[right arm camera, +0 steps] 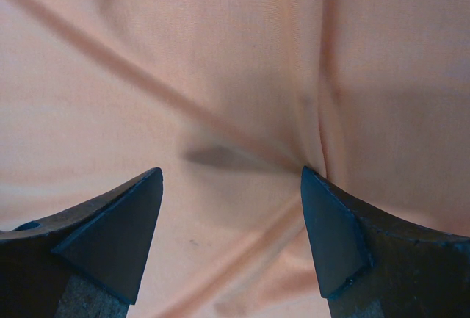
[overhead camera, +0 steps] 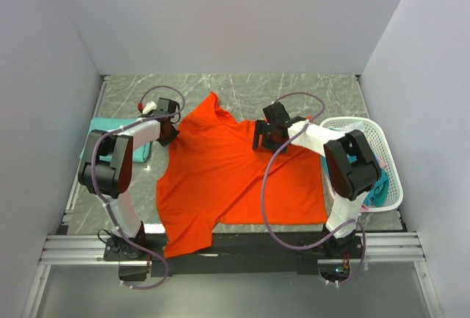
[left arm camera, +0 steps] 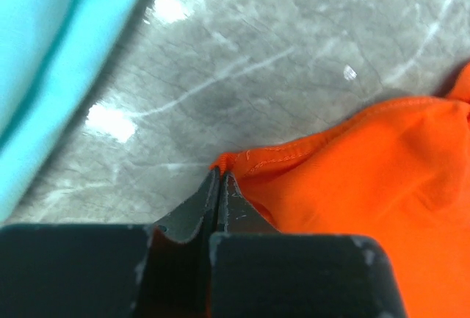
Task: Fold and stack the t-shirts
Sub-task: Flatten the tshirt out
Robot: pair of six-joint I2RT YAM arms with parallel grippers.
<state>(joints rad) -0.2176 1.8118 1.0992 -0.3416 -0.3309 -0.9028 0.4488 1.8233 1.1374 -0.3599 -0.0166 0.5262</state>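
An orange-red t-shirt [overhead camera: 228,178] lies spread flat across the middle of the table, its lower corner hanging over the near rail. My left gripper [overhead camera: 168,131] is at the shirt's left edge, shut on the stitched hem [left arm camera: 253,160]; a bit of orange cloth shows pinched at the tips of the left gripper [left arm camera: 219,178]. The right gripper [overhead camera: 264,139] hovers low over the shirt's upper right part. In the right wrist view that gripper [right arm camera: 231,208] is open, and smooth creased cloth [right arm camera: 220,76] fills the gap. A teal t-shirt [overhead camera: 110,133] lies folded at the far left, partly under my left arm.
A white lattice basket [overhead camera: 388,158] stands at the right edge and holds more teal cloth [overhead camera: 376,189]. Grey marbled tabletop [left arm camera: 257,61] shows between the teal shirt [left arm camera: 44,53] and the orange hem. White walls close in the left, back and right sides.
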